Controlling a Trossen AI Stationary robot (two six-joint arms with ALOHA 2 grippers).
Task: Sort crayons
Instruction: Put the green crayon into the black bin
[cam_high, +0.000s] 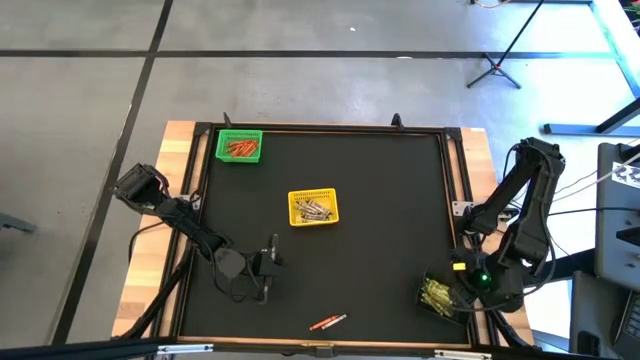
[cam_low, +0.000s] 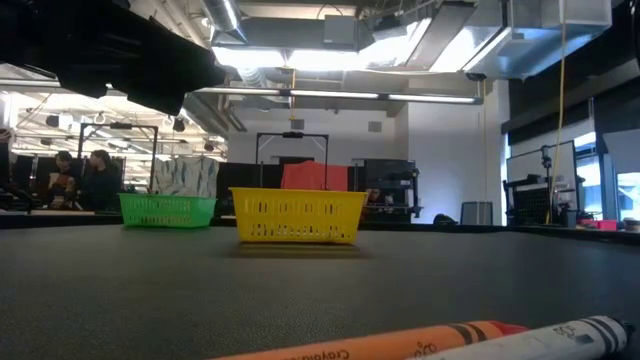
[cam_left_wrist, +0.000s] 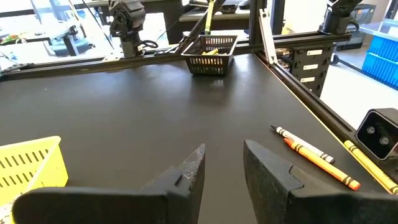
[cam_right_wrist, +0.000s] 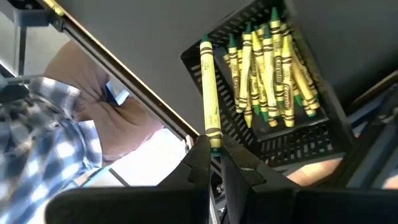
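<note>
Crayon (cam_right_wrist: 208, 93) between right fingers (cam_right_wrist: 200, 157)

Three baskets (cam_high: 313, 207) (two loose crayons (cam_high: 327, 322)).

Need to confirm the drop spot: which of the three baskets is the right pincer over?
The black basket at the table's near right corner, holding yellow-green crayons. The right pincer holds one crayon above it.

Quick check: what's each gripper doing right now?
Left gripper: open, holding nothing.
Right gripper: closed on a yellow-green crayon, above the black basket.
</note>
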